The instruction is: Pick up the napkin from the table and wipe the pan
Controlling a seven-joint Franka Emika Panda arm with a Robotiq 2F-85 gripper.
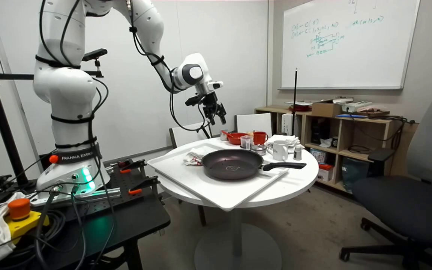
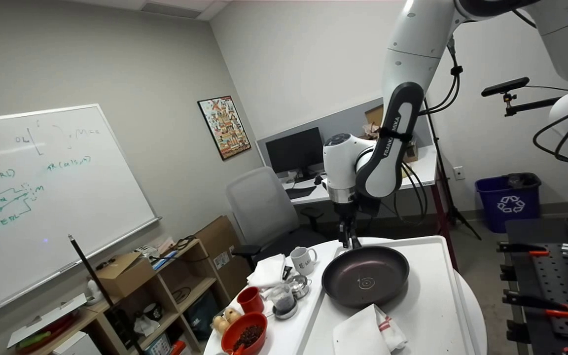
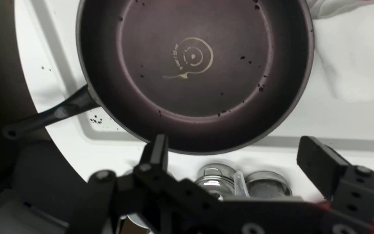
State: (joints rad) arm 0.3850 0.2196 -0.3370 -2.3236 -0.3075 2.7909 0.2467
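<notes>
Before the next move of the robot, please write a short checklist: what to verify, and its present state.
1. Black two-finger gripper open, holding nothing: ok.
2. Gripper above the white cloth napkin with red stripes: not ok; napkin lies off to one side.
3. Napkin apart from the round dark frying pan: cannot tell; they look very close.
4. Pan uncovered for wiping: ok; small dark crumbs lie inside.
5. Gripper clear of the shiny metal containers: ok; it hangs above them.

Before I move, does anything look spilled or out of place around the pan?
Yes: in the wrist view, dark specks dot the pan, and more lie scattered on the tray near the pan's handle, as if spilled. Also, in an exterior view the tray's corner juts beyond the table.
</notes>
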